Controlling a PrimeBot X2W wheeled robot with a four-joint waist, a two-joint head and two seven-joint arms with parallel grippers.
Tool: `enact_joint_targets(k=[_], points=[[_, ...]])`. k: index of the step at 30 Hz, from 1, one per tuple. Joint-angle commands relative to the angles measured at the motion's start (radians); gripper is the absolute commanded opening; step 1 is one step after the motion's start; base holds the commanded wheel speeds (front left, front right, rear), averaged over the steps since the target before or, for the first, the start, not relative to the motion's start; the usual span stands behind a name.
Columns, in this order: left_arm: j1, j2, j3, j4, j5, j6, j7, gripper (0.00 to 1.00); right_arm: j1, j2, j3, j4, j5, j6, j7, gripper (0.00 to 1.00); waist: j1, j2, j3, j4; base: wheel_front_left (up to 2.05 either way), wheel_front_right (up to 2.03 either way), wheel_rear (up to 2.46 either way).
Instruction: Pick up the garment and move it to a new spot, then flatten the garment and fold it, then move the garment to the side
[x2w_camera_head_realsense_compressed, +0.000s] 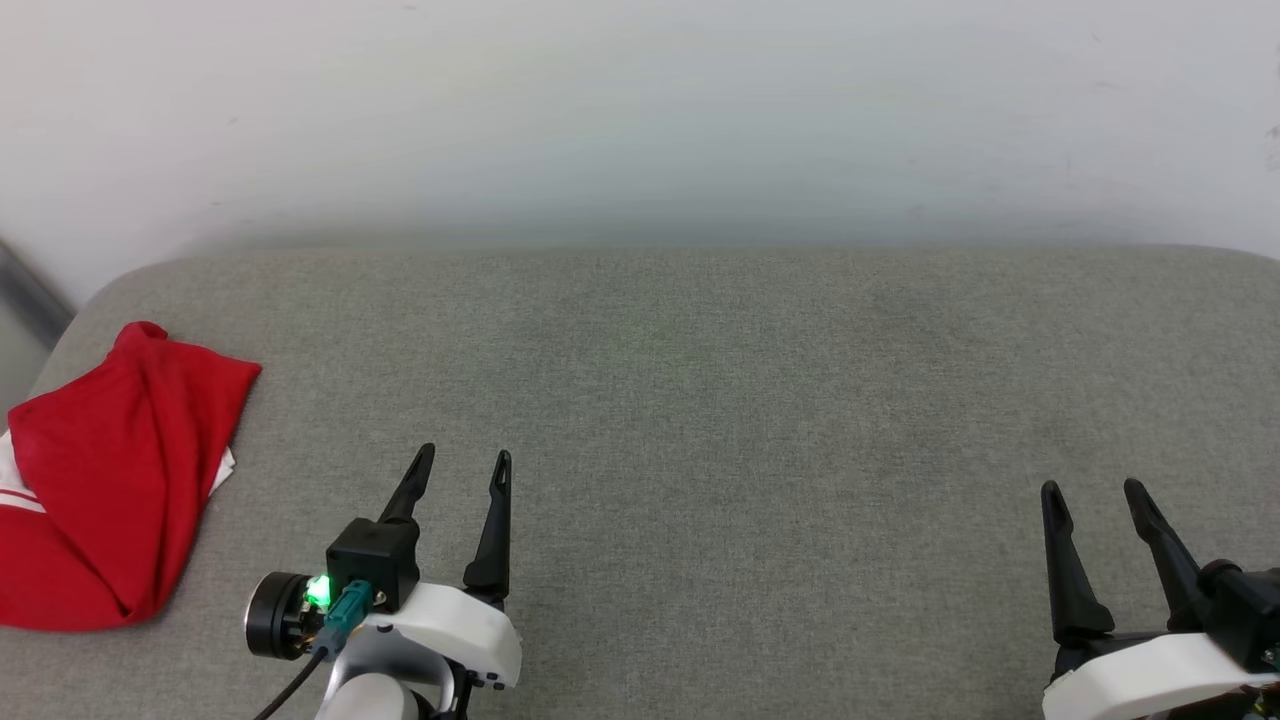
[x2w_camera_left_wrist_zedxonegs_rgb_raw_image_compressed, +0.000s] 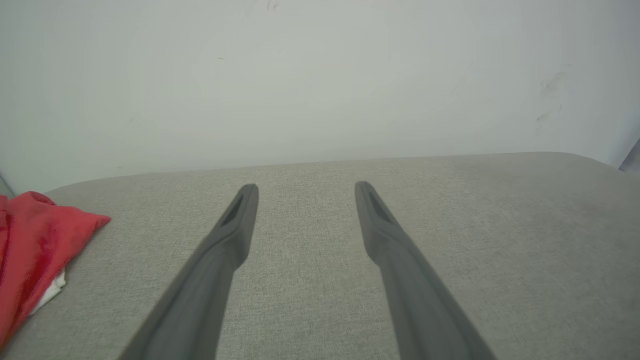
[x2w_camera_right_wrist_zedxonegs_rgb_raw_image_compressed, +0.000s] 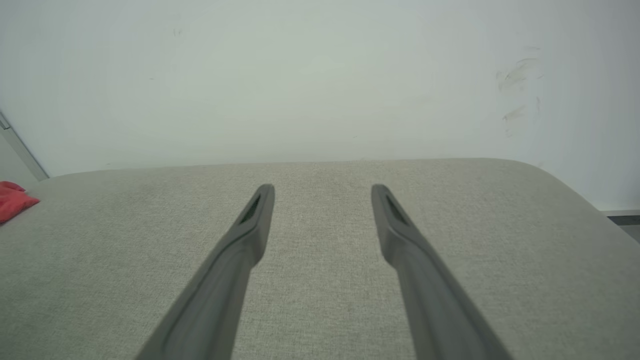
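The red garment (x2w_camera_head_realsense_compressed: 105, 470) lies bunched and folded at the far left of the grey upholstered surface (x2w_camera_head_realsense_compressed: 720, 400), a bit of white sleeve and striped trim peeking out at its left edge. It also appears as the garment (x2w_camera_left_wrist_zedxonegs_rgb_raw_image_compressed: 30, 255) in the left wrist view and a small corner of the garment (x2w_camera_right_wrist_zedxonegs_rgb_raw_image_compressed: 12, 200) in the right wrist view. My left gripper (x2w_camera_head_realsense_compressed: 465, 462) hovers open to the right of it, nothing between its fingers. At the lower right, my right gripper (x2w_camera_head_realsense_compressed: 1093, 492) is open too and holds nothing.
A pale wall (x2w_camera_head_realsense_compressed: 640, 110) rises just behind the surface's rounded back edge. The surface's left end curves off near the garment, with a grey strip (x2w_camera_head_realsense_compressed: 30, 295) beyond it. The right end (x2w_camera_right_wrist_zedxonegs_rgb_raw_image_compressed: 575, 190) drops to the floor.
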Motion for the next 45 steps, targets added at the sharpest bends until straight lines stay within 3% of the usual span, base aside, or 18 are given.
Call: enact_joint_targets(k=[1, 14, 35, 45], points=[[-0.009, 0.003, -0.004, 0.004, 0.022, 0.009, -0.009, 1.00, 0.005, 0.003, 0.002, -0.010, -0.021, 0.002, -0.009, 1.00, 0.0000, 0.0000, 0.000, 0.000, 0.00, 0.00, 0.00], [0.010, -0.012, -0.011, 0.026, 0.088, 0.032, -0.033, 1.00, 0.015, 0.003, 0.003, 0.000, -0.078, 0.001, -0.030, 1.00, 0.0000, 0.0000, -0.008, 0.012, 0.00, 0.00, 0.00], [0.004, -0.020, -0.005, 0.037, 0.060, 0.023, -0.032, 1.00, -0.013, 0.003, -0.005, 0.051, -0.047, 0.001, -0.050, 1.00, 0.0000, 0.0000, -0.010, 0.021, 0.00, 0.00, 0.00], [-0.016, -0.022, -0.012, 0.025, 0.061, 0.026, -0.032, 1.00, -0.020, 0.003, -0.014, 0.054, -0.045, 0.001, -0.059, 1.00, 0.0000, 0.0000, 0.004, 0.093, 0.00, 0.00, 0.00]])
